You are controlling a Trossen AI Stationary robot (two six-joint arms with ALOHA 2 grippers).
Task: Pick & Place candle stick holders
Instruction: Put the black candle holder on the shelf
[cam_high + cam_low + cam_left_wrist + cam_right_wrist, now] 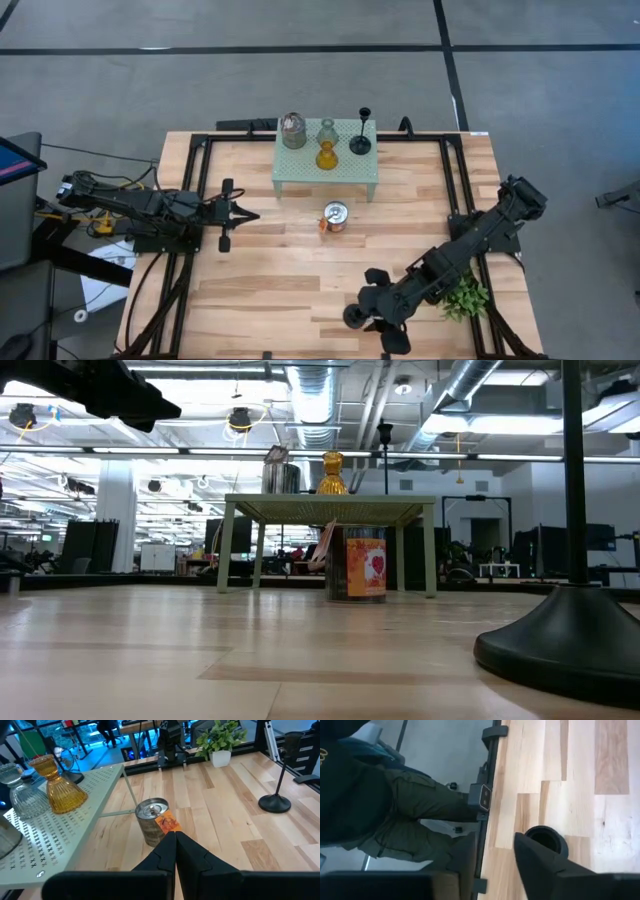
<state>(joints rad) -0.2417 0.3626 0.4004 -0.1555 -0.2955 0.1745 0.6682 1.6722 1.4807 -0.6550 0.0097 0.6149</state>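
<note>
On the pale green mesh stand (350, 178) stand a silvery jar (293, 130), a clear glass holder (327, 131), an amber glass holder (326, 156) and a small black stick holder (360, 132). The orange-and-silver tin (335, 217) stands on the table in front of the stand. A tall black slim-stemmed stick (276, 795) stands on its round base (560, 645) near the table's near edge. My right gripper (358, 305) is open beside its top cup (547, 837). My left gripper (252, 214) is shut and empty, left of the tin. My right gripper has one finger (532, 855) right beside the tall black stick's top cup, which lies on that finger's outer side, not between the fingers. Whether the finger touches the cup, I cannot tell.
A leafy green plant (465, 296) stands at the near right, close to my right arm. A person's legs (395, 815) show just beyond the table's near edge rail (487, 795). Bare wood lies between the tin and the near edge.
</note>
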